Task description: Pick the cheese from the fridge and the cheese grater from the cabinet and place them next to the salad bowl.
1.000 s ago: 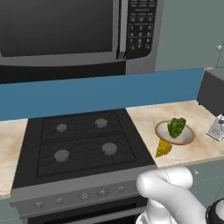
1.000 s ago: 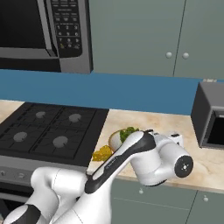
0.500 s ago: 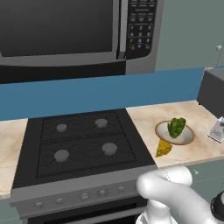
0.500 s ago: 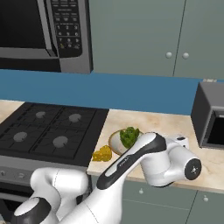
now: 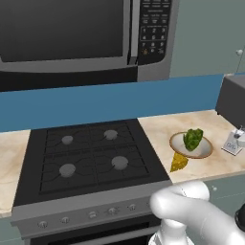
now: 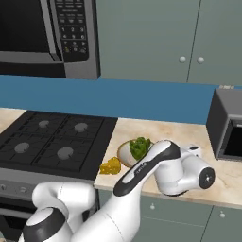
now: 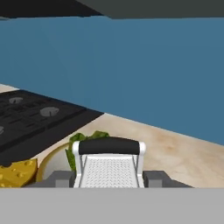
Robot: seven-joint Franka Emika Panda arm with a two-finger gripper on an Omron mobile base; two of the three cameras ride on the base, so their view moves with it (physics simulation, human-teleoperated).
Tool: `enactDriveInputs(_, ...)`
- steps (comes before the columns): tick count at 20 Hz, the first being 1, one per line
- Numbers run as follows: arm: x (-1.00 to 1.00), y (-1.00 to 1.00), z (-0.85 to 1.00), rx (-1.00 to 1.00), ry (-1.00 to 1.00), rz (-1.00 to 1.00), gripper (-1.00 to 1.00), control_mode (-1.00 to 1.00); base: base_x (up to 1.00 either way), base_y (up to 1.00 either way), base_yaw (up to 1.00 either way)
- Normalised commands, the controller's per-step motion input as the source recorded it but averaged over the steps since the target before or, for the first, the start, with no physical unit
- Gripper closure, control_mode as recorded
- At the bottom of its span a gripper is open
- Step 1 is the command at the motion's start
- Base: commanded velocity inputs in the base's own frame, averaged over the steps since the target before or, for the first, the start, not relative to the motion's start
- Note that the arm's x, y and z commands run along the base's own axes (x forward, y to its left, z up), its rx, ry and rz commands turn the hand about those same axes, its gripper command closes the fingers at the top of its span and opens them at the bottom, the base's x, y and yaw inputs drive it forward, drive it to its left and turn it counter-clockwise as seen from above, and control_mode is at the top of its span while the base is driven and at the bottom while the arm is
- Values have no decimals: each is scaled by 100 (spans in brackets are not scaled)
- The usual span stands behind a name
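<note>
The salad bowl (image 5: 206, 150) with green leaves stands on the counter right of the stove. The yellow cheese (image 5: 179, 163) lies against its front-left side, also seen as the cheese (image 6: 111, 166) beside the bowl (image 6: 124, 154). My gripper (image 7: 108, 178) is shut on the pale cheese grater (image 7: 108, 165), whose dark handle points up. The grater (image 5: 233, 144) sits low over the counter, right of the bowl and apart from it. In the hand view the bowl (image 7: 49, 165) and cheese (image 7: 15, 173) lie to the left. The cabinet (image 6: 189, 42) doors are closed. The fridge is out of view.
A black four-burner stove (image 5: 91, 155) fills the left, with a microwave (image 5: 86, 36) above it. A dark toaster oven (image 6: 229, 125) stands on the counter at the far right, close behind the grater. A blue backsplash (image 7: 144, 70) runs along the wall.
The wrist has swung a little to the right and back. The grater stays in the gripper's hold, right of the bowl, and has barely shifted.
</note>
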Motion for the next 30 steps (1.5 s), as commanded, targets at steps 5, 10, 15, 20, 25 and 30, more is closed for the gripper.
enactDriveInputs(5, 30, 0, -28, 0, 0, 4, 100, -100, 0, 0, 0)
enactDriveInputs(10, 23, -3, -19, 0, 0, 6, 100, -100, 0, 0, 0)
enactDriveInputs(15, 19, -12, -18, 0, 0, 5, 100, -100, 0, 0, 0)
enactDriveInputs(20, 10, -22, -8, 0, 0, 4, 100, -100, 0, 0, 0)
enactDriveInputs(25, 7, -21, -8, 0, 0, 3, 100, -100, 0, 0, 0)
enactDriveInputs(30, 26, -11, -37, 0, 0, 4, 100, -100, 0, 0, 0)
